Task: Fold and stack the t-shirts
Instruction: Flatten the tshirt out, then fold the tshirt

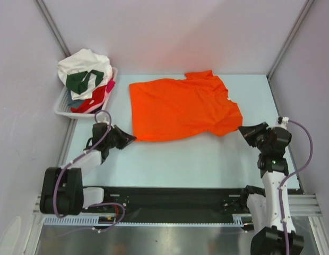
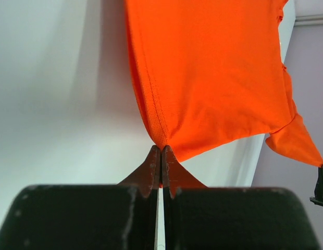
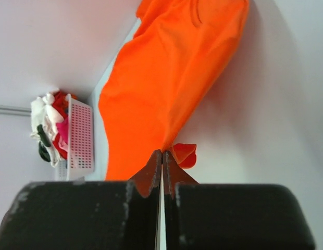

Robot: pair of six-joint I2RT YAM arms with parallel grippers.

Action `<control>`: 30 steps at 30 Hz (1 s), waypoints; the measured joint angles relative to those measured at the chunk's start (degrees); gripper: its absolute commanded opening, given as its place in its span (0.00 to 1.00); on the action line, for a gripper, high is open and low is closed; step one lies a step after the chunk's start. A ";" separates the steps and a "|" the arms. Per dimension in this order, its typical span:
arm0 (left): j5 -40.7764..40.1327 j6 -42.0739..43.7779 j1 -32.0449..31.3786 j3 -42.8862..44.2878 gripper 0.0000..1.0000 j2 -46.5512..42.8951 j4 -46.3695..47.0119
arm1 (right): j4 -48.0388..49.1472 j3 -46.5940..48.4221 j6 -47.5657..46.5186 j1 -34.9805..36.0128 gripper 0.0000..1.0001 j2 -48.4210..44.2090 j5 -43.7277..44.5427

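Orange t-shirt (image 1: pixel 180 109) is spread out with its near edge lifted off the desk (image 1: pixel 196 159), not yet folded. The left pincer (image 1: pixel 130 139) is clamped shut on its near hem corner, and the right pincer (image 1: pixel 243 129) is shut on its near sleeve. White, green, red and pink shirts (image 1: pixel 85 79) sit heaped in the basket (image 1: pixel 62 109) — no stack begun, so nearly all the work appears left.
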 measured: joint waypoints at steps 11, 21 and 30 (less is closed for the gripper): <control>-0.70 -0.98 0.00 -10.64 0.00 -11.34 -0.11 | -10.10 -4.46 -4.00 0.37 0.00 -8.20 4.13; -1.95 -2.19 0.00 -5.55 0.00 -7.52 -0.31 | -5.31 2.03 -5.75 7.43 0.00 13.51 10.10; -1.95 -4.48 0.02 2.49 0.00 1.75 0.07 | 0.15 17.14 -6.47 8.76 0.00 30.03 12.26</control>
